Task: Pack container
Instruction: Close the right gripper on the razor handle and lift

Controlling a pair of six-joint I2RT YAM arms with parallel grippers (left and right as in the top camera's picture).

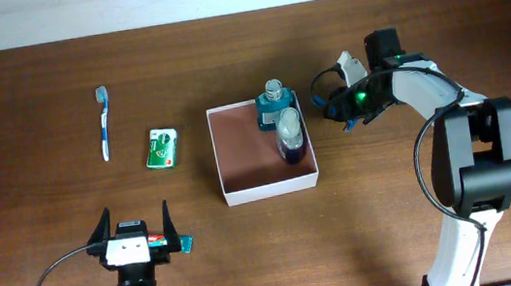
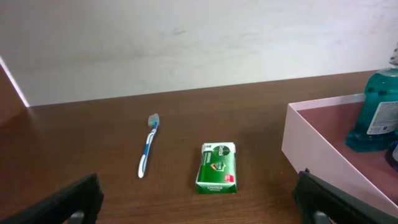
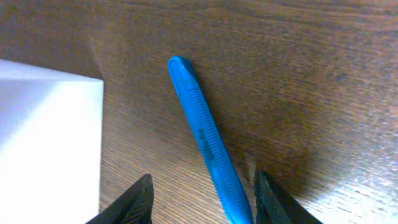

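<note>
**Currently: right jaws astride a blue stick, pick not yet made**

Overhead. The container (image 1: pixel 237 155) sits mid-table, open side up. A teal bottle (image 1: pixel 274 107) and a dark bottle (image 1: pixel 291 137) stand along its right wall, toward the far edge. A toothbrush (image 1: pixel 104 123) and a green packet (image 1: pixel 163 146) lie toward the left edge, well apart from it. The left gripper (image 1: pixel 138 234) waits at the near edge, jaws spread wide and empty. The right gripper (image 1: pixel 326 105) hangs low just beside the container's far right corner.

Left wrist. The left gripper (image 2: pixel 199 210) faces the far edge, fingers (image 2: pixel 68 202) far apart with nothing between them. The packet (image 2: pixel 217 167) is ahead, the toothbrush (image 2: pixel 148 145) to its left and the container wall (image 2: pixel 320 158) to the right.

Right wrist. A ribbed blue stick (image 3: pixel 205 143) lies flat on the wood, close to the container's white wall (image 3: pixel 46 137). The right gripper (image 3: pixel 202 186) is open, one finger either side of the stick. Neither appears to touch it.

Judgement. The step in hand is picking up the stick. It lies skew and nearer one finger, so the jaws should be centred, squared across it and set down to the wood before closing. The lift should be straight, clear of the wall.
</note>
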